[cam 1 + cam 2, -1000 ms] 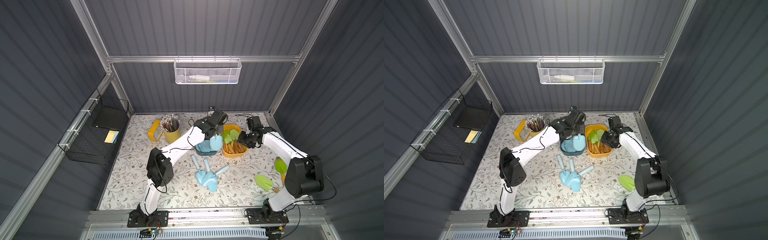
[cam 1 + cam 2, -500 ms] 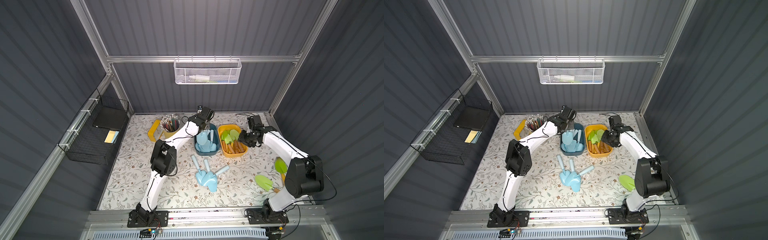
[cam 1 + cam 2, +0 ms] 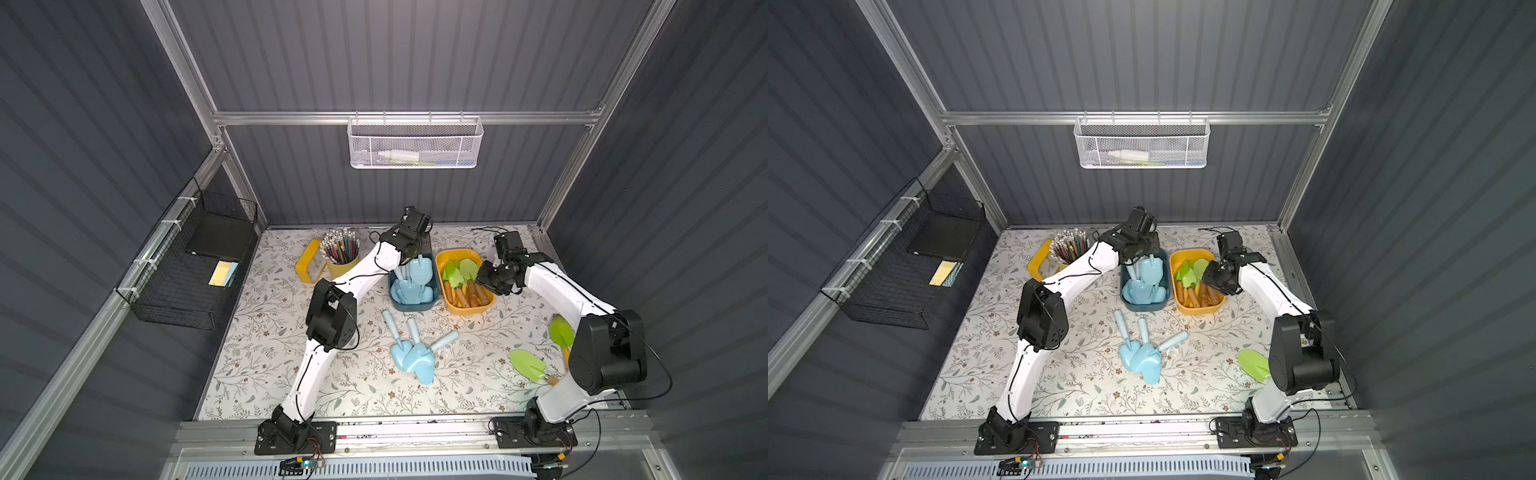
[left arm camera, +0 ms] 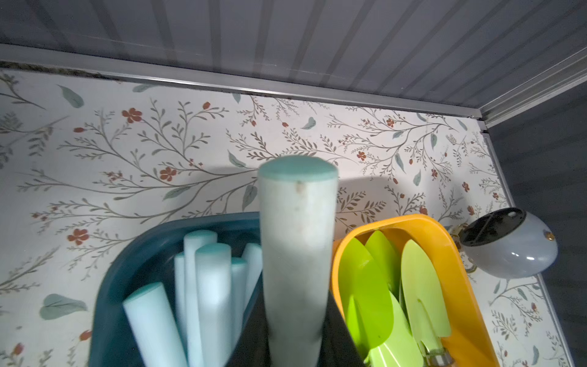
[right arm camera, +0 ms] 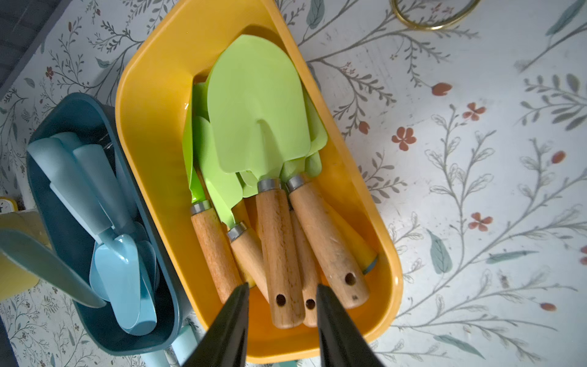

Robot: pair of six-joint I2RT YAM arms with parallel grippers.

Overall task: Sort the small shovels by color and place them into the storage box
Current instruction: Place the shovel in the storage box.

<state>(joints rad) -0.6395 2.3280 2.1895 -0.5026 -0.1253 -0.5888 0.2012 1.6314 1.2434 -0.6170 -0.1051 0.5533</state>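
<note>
Sorting toy shovels by colour, the two-armed robot was well into the job. Its left hand (image 4: 297,346) was closed on the handle of a pale-blue shovel (image 3: 424,266), whose blade hung over the far end of the dark blue box (image 3: 413,308). That box already held a stack of pale-blue shovels (image 3: 409,291), their handles bunched at its far end.

Just beside the blue box stood the yellow box (image 3: 469,309), holding the green shovels (image 5: 257,108), blades overlapping and wooden handles together. The right hand (image 5: 282,287) hovered above those handles with its jaws apart and nothing between them.

By the look of it, most of the sorting was done and five shovels were left out. Three pale-blue shovels (image 3: 413,353) lay in a fan on the bench (image 3: 291,353) near the blue box, on its side toward the arms' bases, blades overlapping. Two green shovels (image 3: 528,365) lay well apart from the blue box, beyond the yellow one and close to the right arm's base. One of them (image 3: 561,330) was partly hidden behind the arm.

The shovel in the left hand had yet to be let go.
</note>
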